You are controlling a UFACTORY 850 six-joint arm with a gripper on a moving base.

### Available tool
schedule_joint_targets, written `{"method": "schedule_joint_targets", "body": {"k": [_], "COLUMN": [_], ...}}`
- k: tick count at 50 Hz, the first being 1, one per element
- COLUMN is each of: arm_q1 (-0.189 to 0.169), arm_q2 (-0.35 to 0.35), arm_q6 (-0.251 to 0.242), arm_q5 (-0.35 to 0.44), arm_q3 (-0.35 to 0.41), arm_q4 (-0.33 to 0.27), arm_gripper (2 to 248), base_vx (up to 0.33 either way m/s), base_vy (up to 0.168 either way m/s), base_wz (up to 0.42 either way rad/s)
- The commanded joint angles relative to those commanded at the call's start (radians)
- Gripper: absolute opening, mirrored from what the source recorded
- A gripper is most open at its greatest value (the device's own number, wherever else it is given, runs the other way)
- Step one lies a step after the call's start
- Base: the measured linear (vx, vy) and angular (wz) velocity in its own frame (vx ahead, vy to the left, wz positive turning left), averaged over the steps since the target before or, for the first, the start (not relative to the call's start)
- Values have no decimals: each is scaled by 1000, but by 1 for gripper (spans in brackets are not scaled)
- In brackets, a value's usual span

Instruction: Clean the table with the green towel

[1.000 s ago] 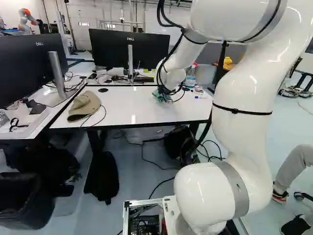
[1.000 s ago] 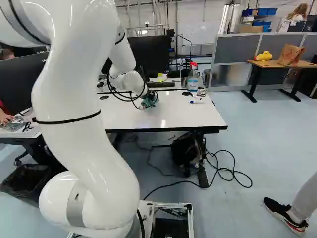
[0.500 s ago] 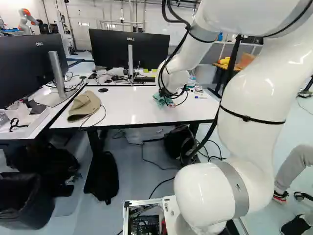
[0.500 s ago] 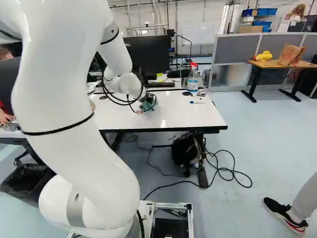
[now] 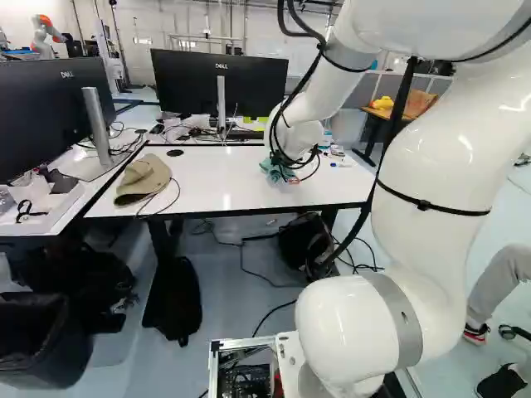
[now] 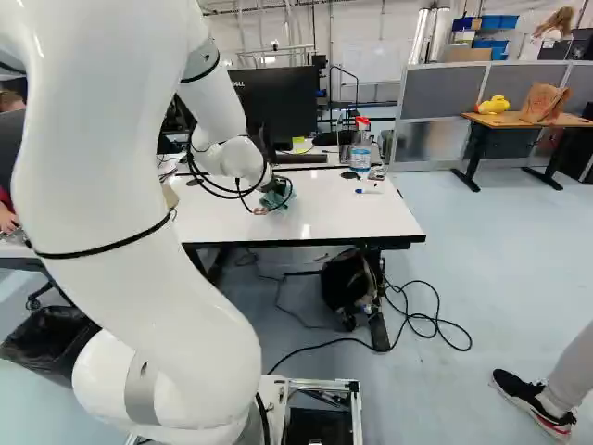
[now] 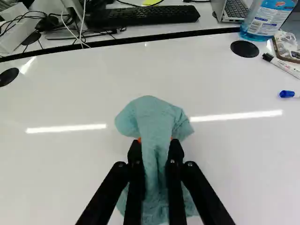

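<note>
While I look along the wrist, I see the gripper (image 7: 155,141) closed on the green towel (image 7: 152,112), with cloth pinched between the two orange-padded fingers, which the thickness of the folds keeps a little apart. The towel's long axis runs with my line of reach: one bunched end opens ahead of the fingertips, the other hangs back between the fingers. It is over the white table (image 5: 232,178), well inside the near edge. How firmly it presses on the surface I cannot really tell, because the base views show only a small part of it beside the wrist.

I judge that wiping is in hand, and the next stroke should keep the bunched cloth low and flat. The relation to respect is ahead and to my right: there lie the blue-capped marker (image 7: 287,94) and the black-capped marker (image 7: 283,67), so a wide sweep that way could push them. Beyond them is a small tray (image 7: 276,48) with something white and tangled in it, and beside it the spray bottle (image 7: 267,18), containing blue liquid. Farther to my left, a cap (image 5: 143,180) rests on the table and could also obstruct wiping.
</note>
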Motion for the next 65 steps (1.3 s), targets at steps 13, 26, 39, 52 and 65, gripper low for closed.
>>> {"method": "schedule_joint_targets", "body": {"k": [13, 26, 39, 52, 65], "arm_q1": [1, 31, 72, 113, 155], "arm_q2": [8, 24, 45, 38, 31], "arm_q6": [0, 0, 0, 0, 0], "arm_q5": [0, 0, 0, 0, 0], "arm_q3": [1, -13, -16, -23, -30], "arm_q4": [0, 0, 0, 0, 0], "arm_gripper": [53, 53, 53, 53, 53], "base_vx": [0, 0, 0, 0, 0], "base_vy": [0, 0, 0, 0, 0], "base_wz": [0, 0, 0, 0, 0]}}
